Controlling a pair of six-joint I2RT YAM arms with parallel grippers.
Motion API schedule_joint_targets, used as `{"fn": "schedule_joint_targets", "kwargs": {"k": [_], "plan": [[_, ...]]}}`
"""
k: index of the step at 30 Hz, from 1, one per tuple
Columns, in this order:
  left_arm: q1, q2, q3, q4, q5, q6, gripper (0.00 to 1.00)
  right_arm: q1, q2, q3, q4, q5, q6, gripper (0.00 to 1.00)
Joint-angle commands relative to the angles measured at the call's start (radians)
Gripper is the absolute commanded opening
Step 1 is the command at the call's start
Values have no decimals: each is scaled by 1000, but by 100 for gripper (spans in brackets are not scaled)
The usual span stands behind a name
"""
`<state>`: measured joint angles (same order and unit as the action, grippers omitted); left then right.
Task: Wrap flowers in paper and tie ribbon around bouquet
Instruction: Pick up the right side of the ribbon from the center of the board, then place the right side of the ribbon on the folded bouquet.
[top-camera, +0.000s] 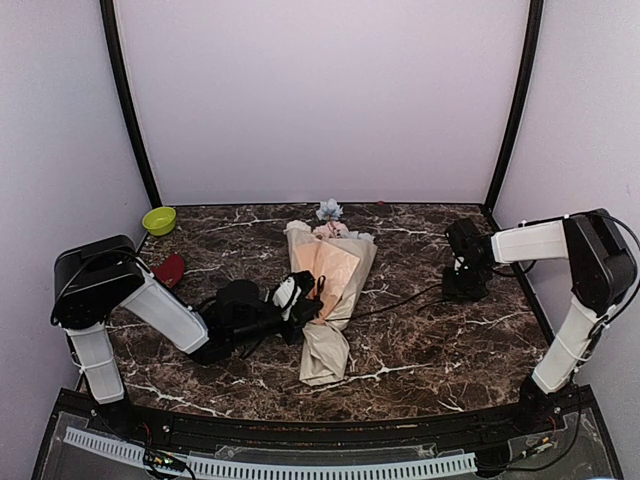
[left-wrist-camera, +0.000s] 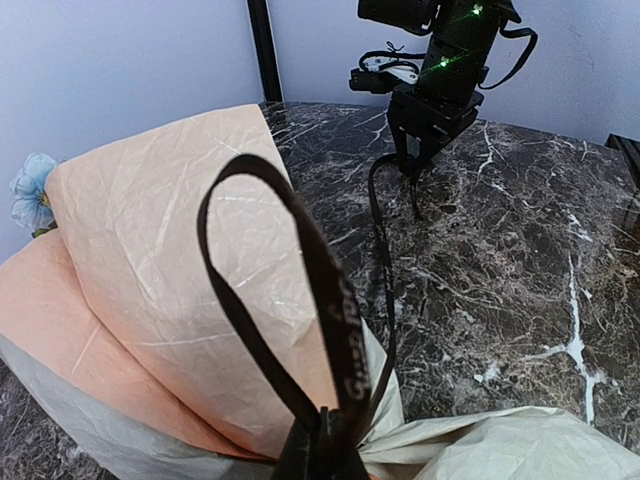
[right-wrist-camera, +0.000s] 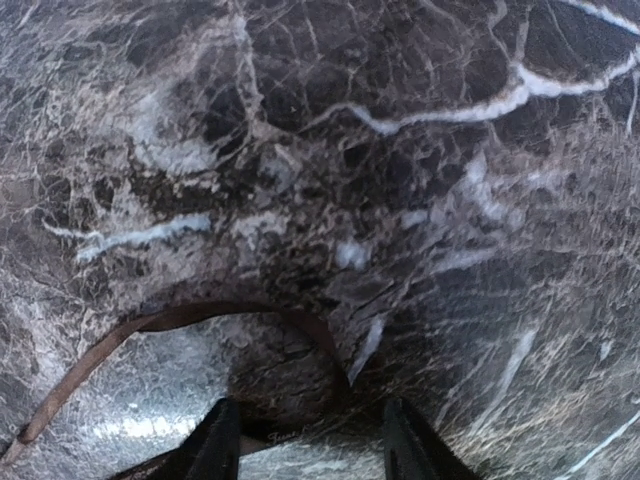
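The bouquet (top-camera: 330, 290) lies in the middle of the table, a cone of beige and peach paper (left-wrist-camera: 150, 260). Flowers (top-camera: 329, 212) in blue and pink show at its far, wide end; one pale blue head (left-wrist-camera: 28, 188) peeks out in the left wrist view. My left gripper (top-camera: 308, 300) sits at the cone's left side, shut on the dark ribbon (left-wrist-camera: 330, 290), which stands up from the jaws in a loop. From there the strand runs right across the marble to my right gripper (top-camera: 464, 290). That gripper (right-wrist-camera: 312, 445) points down, open, with the ribbon's (right-wrist-camera: 200, 315) curled end lying between its fingers.
A lime-green bowl (top-camera: 159, 220) and a red object (top-camera: 170, 268) sit at the far left of the marble table (top-camera: 420, 350). Black frame posts (top-camera: 128, 100) and pale walls close in the back and sides.
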<state>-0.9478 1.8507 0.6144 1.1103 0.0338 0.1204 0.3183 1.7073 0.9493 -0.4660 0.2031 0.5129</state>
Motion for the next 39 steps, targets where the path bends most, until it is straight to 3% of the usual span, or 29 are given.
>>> {"fn": "schedule_joint_targets", "kwargs": {"k": [1, 4, 8, 15, 19, 28, 33, 39], "plan": [[-9, 1, -8, 53, 30, -11, 0, -20, 28, 13, 12, -2, -16, 40], [-12, 6, -5, 50, 30, -11, 0, -25, 31, 10, 20, -17, -34, 27], [-21, 5, -3, 42, 27, -7, 0, -31, 30, 12, 27, -24, -60, 0], [-39, 7, -1, 27, -6, 19, 0, -47, -48, 42, 0, -42, -103, 0], [-54, 19, 15, 11, -23, 42, 0, -20, -140, 43, 23, -192, -143, 0], [-73, 41, 27, 3, -34, 62, 0, 299, -291, 252, 41, -399, -139, 0], [-96, 54, 42, -15, -59, 89, 0, 501, -206, 438, 131, -453, -109, 0], [-112, 56, 33, -4, -77, 99, 0, 622, -4, 628, 200, -455, -46, 0]]}}
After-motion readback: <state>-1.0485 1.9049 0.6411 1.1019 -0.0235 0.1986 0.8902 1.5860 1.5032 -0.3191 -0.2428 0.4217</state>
